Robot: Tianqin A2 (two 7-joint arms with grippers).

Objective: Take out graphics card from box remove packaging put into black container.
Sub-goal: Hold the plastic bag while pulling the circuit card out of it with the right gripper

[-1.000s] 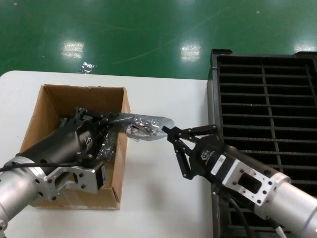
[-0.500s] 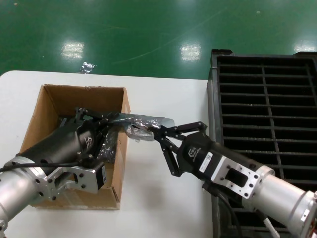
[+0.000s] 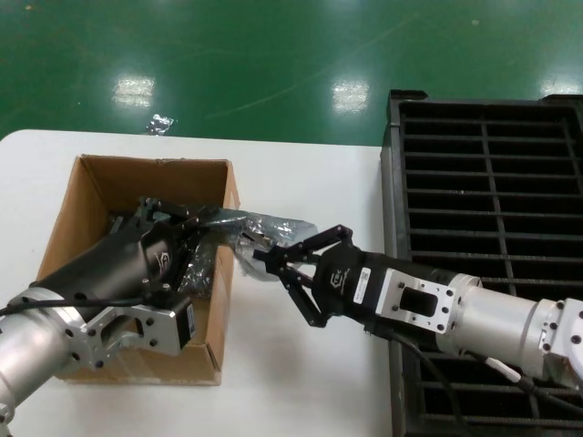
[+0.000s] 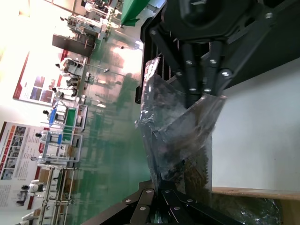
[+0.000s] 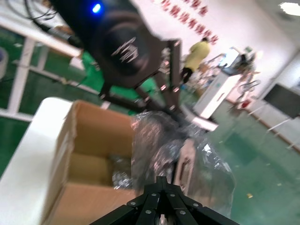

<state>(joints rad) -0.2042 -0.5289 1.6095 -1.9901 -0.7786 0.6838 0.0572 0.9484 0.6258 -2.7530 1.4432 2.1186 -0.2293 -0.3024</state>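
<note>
While the left pincer [image 3: 211,221] is clamped on one end of the packaging [image 3: 264,232] at the box [image 3: 91,187] rim, the right pincer [image 3: 273,264] is shut against the bag without gripping it as far as I can tell. So the bag hangs in the air between the two arms, just past the box's right wall, above the white surface [image 3: 301,364].

Key relation for the next move: the bag's other end sits right at the right pincer's fingertips, toward 10 o'clock from that arm's wrist. The right arm is clearly the nearer one to that end. Its long axis runs roughly 9 to 3 in the head view, dipping a little toward 4 o'clock.

I'd guess the graphics card [image 3: 258,240] is that glinting metal bit inside the plastic near that end, but which way the board points I can't tell through the crinkles. The black container [image 3: 492,182] is off at 3 o'clock, well apart from the bag.

My read: the right pincer has yet to grip the plastic so the two can pull it off.
</note>
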